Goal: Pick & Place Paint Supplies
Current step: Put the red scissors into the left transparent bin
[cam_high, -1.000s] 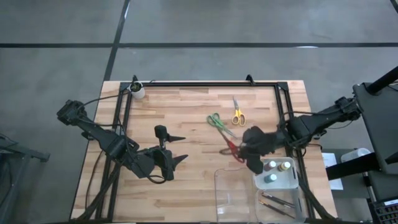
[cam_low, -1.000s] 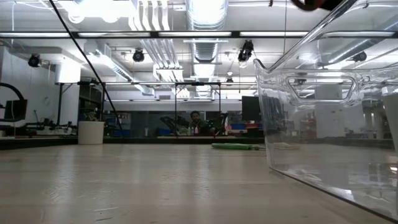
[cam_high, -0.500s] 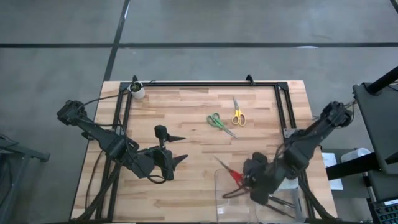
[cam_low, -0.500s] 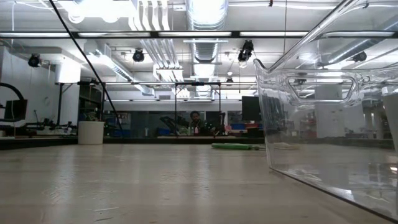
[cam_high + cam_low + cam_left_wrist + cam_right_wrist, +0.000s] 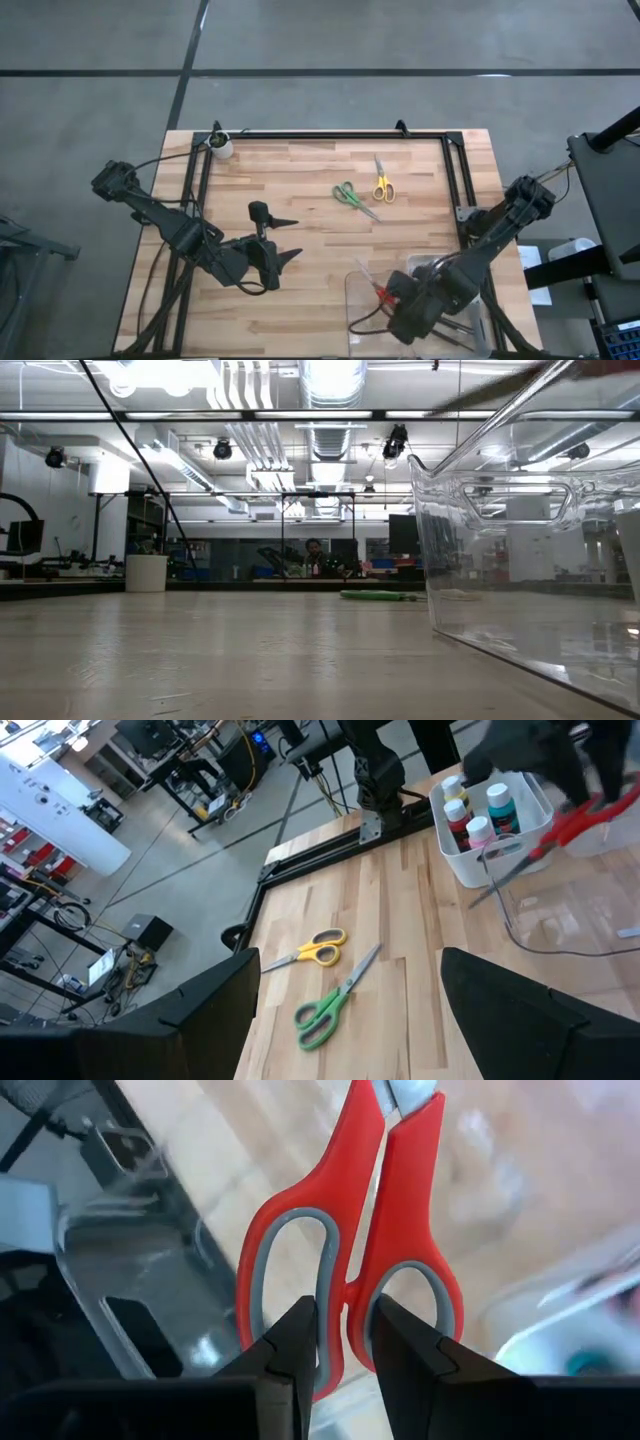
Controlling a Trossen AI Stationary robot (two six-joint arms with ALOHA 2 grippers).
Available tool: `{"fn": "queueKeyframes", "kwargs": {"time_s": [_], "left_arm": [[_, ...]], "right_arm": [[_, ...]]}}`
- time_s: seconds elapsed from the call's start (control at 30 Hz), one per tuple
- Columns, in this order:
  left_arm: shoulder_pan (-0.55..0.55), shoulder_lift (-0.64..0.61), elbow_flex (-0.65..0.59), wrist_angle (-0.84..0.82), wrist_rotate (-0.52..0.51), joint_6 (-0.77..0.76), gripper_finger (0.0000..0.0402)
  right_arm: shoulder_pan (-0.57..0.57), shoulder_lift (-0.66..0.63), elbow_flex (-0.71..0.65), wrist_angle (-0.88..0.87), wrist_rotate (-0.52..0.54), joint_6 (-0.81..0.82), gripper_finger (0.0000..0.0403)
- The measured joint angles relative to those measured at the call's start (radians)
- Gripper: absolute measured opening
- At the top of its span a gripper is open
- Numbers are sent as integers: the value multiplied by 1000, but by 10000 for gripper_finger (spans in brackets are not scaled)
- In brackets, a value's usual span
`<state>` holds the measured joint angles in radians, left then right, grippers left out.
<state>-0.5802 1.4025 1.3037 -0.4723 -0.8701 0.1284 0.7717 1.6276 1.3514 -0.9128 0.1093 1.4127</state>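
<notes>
- High view: the right gripper (image 5: pixel 392 300) hangs over the clear tray (image 5: pixel 357 310) at the table's (image 5: pixel 300 200) near edge, toward its right corner, fingers pinched on the red scissors (image 5: pixel 378 290), whose blades point toward the table's middle. The green scissors (image 5: pixel 352 197) and yellow scissors (image 5: pixel 382 184) lie close together, apart, nearer the far edge. A white cup (image 5: pixel 222 147) stands at the far left corner. The left gripper (image 5: pixel 285 240) waits by the left edge, fingers spread wide and empty.
- Low view: the clear tray (image 5: pixel 520 570) fills the right side; the green scissors (image 5: pixel 380 596) lie flat on the table beyond it, the white cup (image 5: pixel 146 573) far left.
- Left wrist view: green scissors (image 5: pixel 335 1002) and yellow scissors (image 5: pixel 310 951) lie on the wood; paint bottles (image 5: pixel 478 810) stand in a white bin (image 5: pixel 500 850) near the far right edge, with the red scissors (image 5: pixel 565 825) held above the tray beside it.
- Right wrist view: the fingers (image 5: pixel 292 1350) clamp the red scissors (image 5: pixel 345 1260) at the junction of the two handle loops.
</notes>
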Motion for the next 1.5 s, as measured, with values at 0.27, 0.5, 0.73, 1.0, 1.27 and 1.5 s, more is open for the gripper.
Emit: {"fn": "queueKeyframes", "kwargs": {"time_s": [0.27, 0.5, 0.73, 1.0, 1.27, 1.5], "left_arm": [[0, 0, 0, 0, 0, 3, 314], [0, 0, 0, 0, 0, 2, 314], [0, 0, 0, 0, 0, 2, 314], [0, 0, 0, 0, 0, 2, 314], [0, 0, 0, 0, 0, 1, 314], [0, 0, 0, 0, 0, -1, 314]], "right_arm": [[40, 39, -1, 78, -57, 187, 77], [55, 40, -1, 123, -55, 251, 77], [53, 83, -1, 194, -109, 290, 77], [53, 148, -2, 185, -113, 359, 77], [37, 189, -2, 219, -113, 402, 77], [11, 226, -3, 215, -196, 398, 77]]}}
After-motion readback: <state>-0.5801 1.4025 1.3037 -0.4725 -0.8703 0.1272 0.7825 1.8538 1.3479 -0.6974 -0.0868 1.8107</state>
